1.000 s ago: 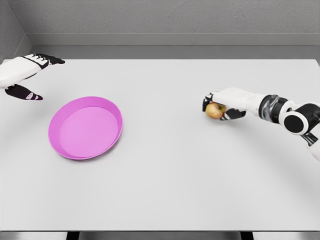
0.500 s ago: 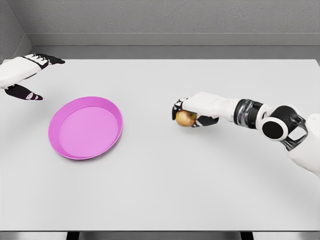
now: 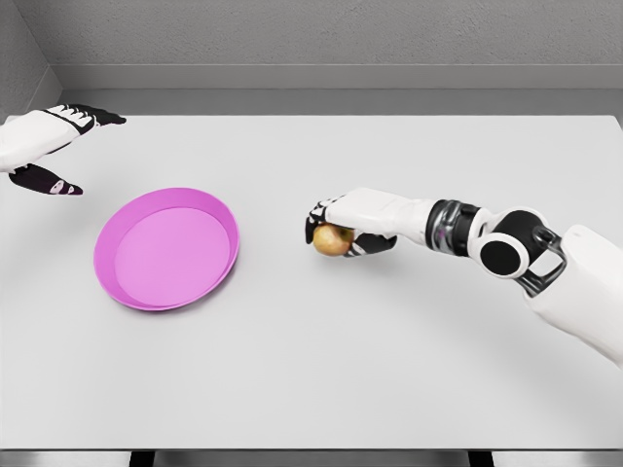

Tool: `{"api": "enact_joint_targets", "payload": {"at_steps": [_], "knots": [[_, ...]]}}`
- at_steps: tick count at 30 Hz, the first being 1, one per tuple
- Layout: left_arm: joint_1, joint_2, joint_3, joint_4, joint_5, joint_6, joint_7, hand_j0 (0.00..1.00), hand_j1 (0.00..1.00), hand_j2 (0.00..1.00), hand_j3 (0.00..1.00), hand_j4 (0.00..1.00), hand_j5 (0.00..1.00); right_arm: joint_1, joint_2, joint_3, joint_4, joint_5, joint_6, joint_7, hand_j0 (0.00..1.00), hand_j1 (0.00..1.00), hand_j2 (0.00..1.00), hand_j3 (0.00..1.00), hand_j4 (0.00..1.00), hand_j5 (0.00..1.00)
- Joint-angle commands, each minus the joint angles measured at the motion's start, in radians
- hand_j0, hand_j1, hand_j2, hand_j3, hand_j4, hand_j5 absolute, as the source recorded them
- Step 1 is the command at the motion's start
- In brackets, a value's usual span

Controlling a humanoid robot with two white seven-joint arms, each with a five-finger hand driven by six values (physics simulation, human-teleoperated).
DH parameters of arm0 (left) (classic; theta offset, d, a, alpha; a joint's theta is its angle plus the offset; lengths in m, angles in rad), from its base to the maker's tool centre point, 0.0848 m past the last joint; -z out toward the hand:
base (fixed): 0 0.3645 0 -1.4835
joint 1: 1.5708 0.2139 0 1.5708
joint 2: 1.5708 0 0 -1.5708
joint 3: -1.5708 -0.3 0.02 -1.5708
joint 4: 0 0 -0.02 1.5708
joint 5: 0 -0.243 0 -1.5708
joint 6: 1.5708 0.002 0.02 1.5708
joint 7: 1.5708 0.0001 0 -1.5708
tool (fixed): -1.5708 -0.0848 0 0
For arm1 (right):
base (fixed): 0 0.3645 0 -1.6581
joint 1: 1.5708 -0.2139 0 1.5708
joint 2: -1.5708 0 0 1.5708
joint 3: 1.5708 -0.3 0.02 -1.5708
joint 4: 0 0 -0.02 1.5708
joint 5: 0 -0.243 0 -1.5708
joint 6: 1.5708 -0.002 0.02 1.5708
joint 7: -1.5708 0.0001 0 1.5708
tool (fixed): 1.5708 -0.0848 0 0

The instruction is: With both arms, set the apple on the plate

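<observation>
1. The worktop (image 3: pixel 321 370) is big, flat and pale grey-white. It fills most of the view.
2. Behind it stands a grey wall (image 3: pixel 321 34) with a rough look. A lighter grey strip runs along the bottom of that wall.
3. A pink plate (image 3: pixel 166 248) sits on the left part of the worktop. It is round with a raised rim.
4. The right hand (image 3: pixel 348 224) reaches in from the right side, with its white arm stretched out low over the worktop.
5. That hand's fingers are curled around the apple (image 3: pixel 330 239) and grip it from above.
6. The apple is yellow and brown-red. It is near the middle of the worktop, to the right of the plate and apart from it. I cannot tell if it touches the surface.
7. A soft shadow lies under the right arm.
8. The left hand (image 3: pixel 49 146) hangs at the far left edge, behind the plate. Its fingers are spread and hold nothing.
</observation>
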Motion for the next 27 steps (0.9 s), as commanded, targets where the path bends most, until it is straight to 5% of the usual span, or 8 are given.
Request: {"api": "enact_joint_targets", "payload": {"at_steps": [1, 5, 7, 19, 23, 25, 27], "knots": [[0.000, 0.001, 0.001, 0.000, 0.007, 0.001, 0.001, 1.00, 1.00, 1.00, 1.00, 1.00, 1.00, 0.000, 0.001, 0.000, 0.001, -0.003, 0.000, 0.000, 0.42, 0.42, 0.42, 0.42, 0.42, 0.42], [0.000, 0.001, 0.001, -0.002, 0.007, 0.001, 0.001, 1.00, 1.00, 1.00, 1.00, 1.00, 1.00, 0.000, 0.006, 0.001, 0.002, -0.004, 0.002, -0.002, 0.45, 0.45, 0.45, 0.45, 0.45, 0.45], [0.000, 0.001, 0.001, -0.002, 0.007, 0.001, 0.001, 1.00, 1.00, 1.00, 1.00, 1.00, 1.00, 0.002, 0.006, 0.003, 0.004, -0.009, 0.006, -0.003, 0.99, 0.99, 0.99, 0.99, 0.99, 0.99], [0.002, -0.002, -0.001, -0.005, 0.005, 0.001, 0.001, 1.00, 1.00, 1.00, 1.00, 1.00, 1.00, 0.002, -0.008, -0.009, 0.001, -0.004, 0.002, -0.003, 0.99, 0.99, 0.99, 0.99, 0.99, 0.99], [-0.002, -0.002, -0.001, -0.003, -0.025, 0.001, 0.001, 1.00, 1.00, 1.00, 1.00, 1.00, 1.00, 0.031, -0.154, -0.180, -0.004, -0.011, -0.012, -0.003, 1.00, 1.00, 1.00, 1.00, 1.00, 1.00], [-0.017, -0.013, -0.001, -0.006, -0.130, 0.001, 0.002, 1.00, 1.00, 1.00, 1.00, 1.00, 1.00, 0.080, -0.239, -0.295, -0.001, -0.014, -0.015, -0.005, 1.00, 1.00, 1.00, 1.00, 1.00, 1.00], [-0.043, -0.042, -0.005, -0.017, -0.147, 0.001, -0.001, 1.00, 1.00, 1.00, 1.00, 1.00, 1.00, 0.094, -0.293, -0.365, 0.002, -0.018, -0.058, -0.005, 1.00, 1.00, 1.00, 1.00, 1.00, 1.00]]}}
